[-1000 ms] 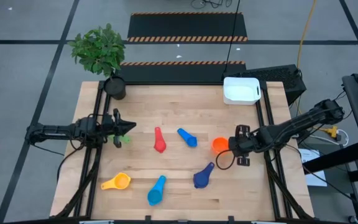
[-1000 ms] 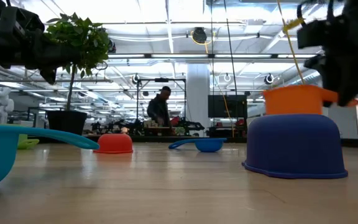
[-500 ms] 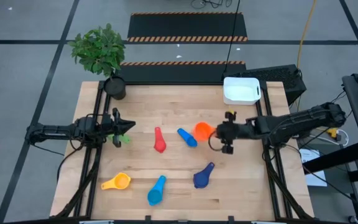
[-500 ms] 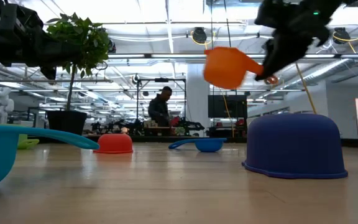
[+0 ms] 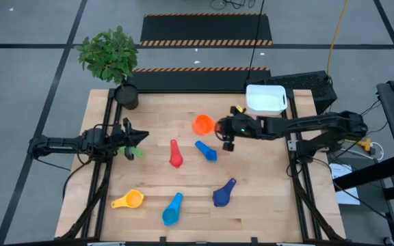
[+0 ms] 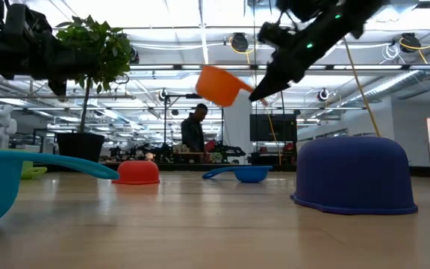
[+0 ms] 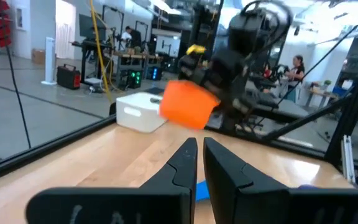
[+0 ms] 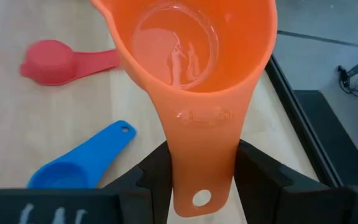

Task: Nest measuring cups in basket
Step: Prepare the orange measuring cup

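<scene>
My right gripper (image 5: pixel 219 128) is over the middle of the table's far half, shut on the orange measuring cup (image 5: pixel 202 124), which is in the air. The white basket (image 5: pixel 265 100) stands at the far right. On the table lie the red cup (image 5: pixel 176 154), the medium blue cup (image 5: pixel 206 151), the dark blue cup (image 5: pixel 223 194) mouth down, the light blue cup (image 5: pixel 172 209) and the yellow cup (image 5: pixel 128 200). My left gripper (image 5: pixel 139 141) waits at the left edge, shut and holding nothing. My right gripper pinches the orange cup's handle (image 8: pixel 204 143) between its two fingers (image 8: pixel 260 177), near the free end with the hole. The fingers come from the table's right side, slanting down, and lie along the handle. The cup (image 6: pixel 216 84) is lifted clear and tilted, its bowl pointing away from the gripper.
A dark plant pot (image 5: pixel 126 96) with a leafy plant stands at the far left corner. A small green object (image 5: pixel 137 152) lies by my left gripper. Dark frame rails (image 5: pixel 101 184) run along both side edges. A person (image 6: pixel 193 133) stands in the room behind.
My right gripper has swung from the table's right edge toward the left and the far edge, rising a little and tipping less nose-down. The orange cup has travelled with it, staying clear of the table, from beside the dark blue cup to above the medium blue one.
</scene>
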Robot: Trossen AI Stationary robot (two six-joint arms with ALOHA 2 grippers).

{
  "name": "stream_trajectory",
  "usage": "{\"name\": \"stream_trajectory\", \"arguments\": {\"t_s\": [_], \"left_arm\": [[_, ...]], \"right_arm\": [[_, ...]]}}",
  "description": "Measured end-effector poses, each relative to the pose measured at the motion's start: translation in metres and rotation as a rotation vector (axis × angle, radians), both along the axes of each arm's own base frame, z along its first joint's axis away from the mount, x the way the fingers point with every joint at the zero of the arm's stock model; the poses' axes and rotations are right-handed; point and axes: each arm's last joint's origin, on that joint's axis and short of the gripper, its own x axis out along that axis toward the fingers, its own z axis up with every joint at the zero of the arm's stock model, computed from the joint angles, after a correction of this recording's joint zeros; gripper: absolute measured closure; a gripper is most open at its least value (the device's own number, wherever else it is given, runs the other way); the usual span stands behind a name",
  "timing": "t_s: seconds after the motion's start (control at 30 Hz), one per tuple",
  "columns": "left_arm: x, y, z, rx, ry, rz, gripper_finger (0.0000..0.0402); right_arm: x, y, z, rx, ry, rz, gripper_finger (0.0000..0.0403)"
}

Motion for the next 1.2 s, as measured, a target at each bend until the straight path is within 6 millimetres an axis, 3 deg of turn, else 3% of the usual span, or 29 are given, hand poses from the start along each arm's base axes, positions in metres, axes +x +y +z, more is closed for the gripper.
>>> {"name": "stream_trajectory", "arguments": {"t_s": [0.23, 0.4, 0.57, 0.8, 1.2], "left_arm": [[-0.001, 0.001, 0.004, -0.012, -0.048, 0.019, 0.0369], [0.002, 0.001, 0.001, -0.039, -0.015, 0.029, 0.0369], [0.007, 0.002, 0.000, -0.049, 0.040, 0.057, 0.0369], [0.019, 0.002, 0.021, -0.026, 0.100, 0.075, 0.0369], [0.051, 0.001, 0.034, 0.033, 0.277, 0.077, 0.0369]], "right_arm": [[0.034, -0.020, -0.024, -0.043, 0.120, 0.004, 0.0272], [0.047, -0.030, -0.043, -0.058, 0.195, 0.011, 0.0272], [0.049, -0.036, -0.052, -0.074, 0.234, 0.017, 0.0272], [0.050, -0.043, -0.063, -0.066, 0.266, 0.002, 0.0272], [0.047, -0.041, -0.066, -0.053, 0.310, 0.005, 0.0272]]}}
